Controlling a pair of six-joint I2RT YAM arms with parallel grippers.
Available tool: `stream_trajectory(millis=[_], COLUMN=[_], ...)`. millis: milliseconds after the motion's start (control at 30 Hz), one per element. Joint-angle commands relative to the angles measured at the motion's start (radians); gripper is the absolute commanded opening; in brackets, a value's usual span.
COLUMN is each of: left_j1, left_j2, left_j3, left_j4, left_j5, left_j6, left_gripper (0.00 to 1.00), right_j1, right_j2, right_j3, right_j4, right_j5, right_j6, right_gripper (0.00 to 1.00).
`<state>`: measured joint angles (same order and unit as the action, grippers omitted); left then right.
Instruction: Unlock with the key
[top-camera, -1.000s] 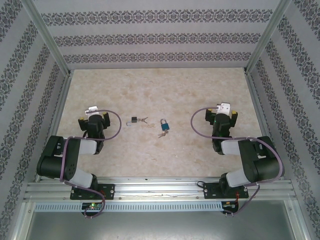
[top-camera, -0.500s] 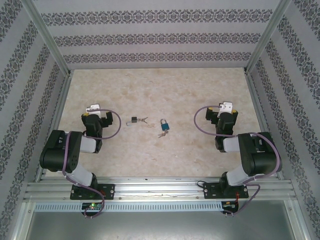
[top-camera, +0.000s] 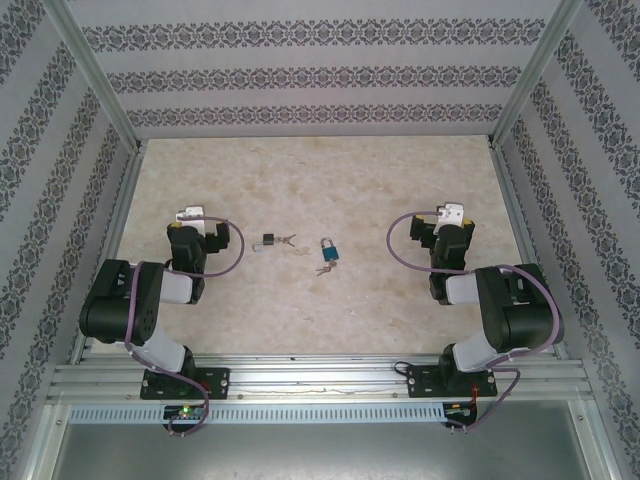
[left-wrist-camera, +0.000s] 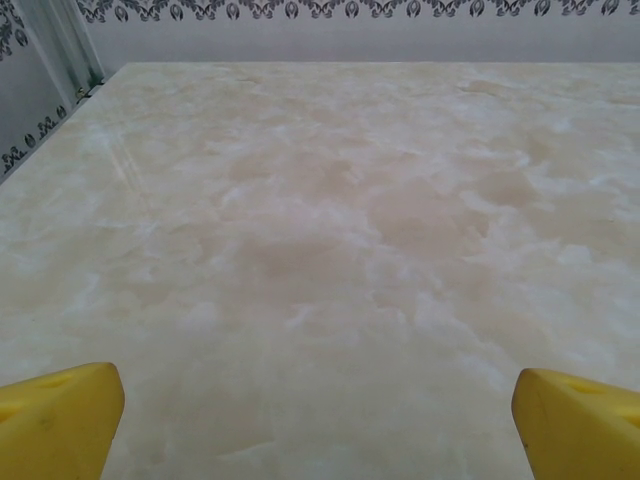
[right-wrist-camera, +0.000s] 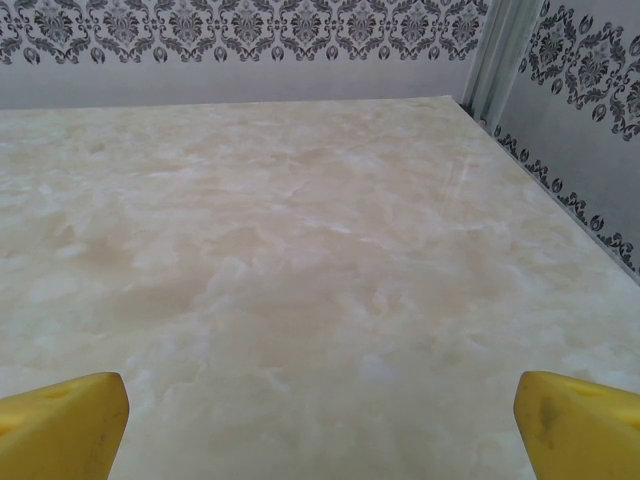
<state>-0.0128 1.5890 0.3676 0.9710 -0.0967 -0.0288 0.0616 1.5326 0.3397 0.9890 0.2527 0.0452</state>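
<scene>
A small black padlock lies on the marble table with its keys just to its right. A blue padlock lies a little further right, its shackle pointing away, with a key bunch at its near side. My left gripper hovers left of the black padlock, open and empty. My right gripper is far right of the blue padlock, also open and empty. In each wrist view, the left gripper and the right gripper have yellow fingertips set wide apart over bare table.
Patterned walls enclose the marble table on three sides, with metal posts at the far corners. An aluminium rail runs along the near edge by the arm bases. Purple cables loop beside both wrists.
Both arms have drawn their elbows in and up. The left gripper has shifted slightly right and away. The padlocks and keys have not moved.
</scene>
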Motion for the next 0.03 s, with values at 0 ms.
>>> stream_trajectory(millis=[0], left_j1=[0.002], left_j2=[0.004], left_j3=[0.013], left_j4=[-0.008], left_j5=[0.019], left_j6=[0.02], left_gripper=[0.99], right_j1=[0.007], right_j2=[0.007], right_j3=[0.01], right_j4=[0.037], right_j5=[0.0], right_j6=[-0.007], right_gripper=[0.98])
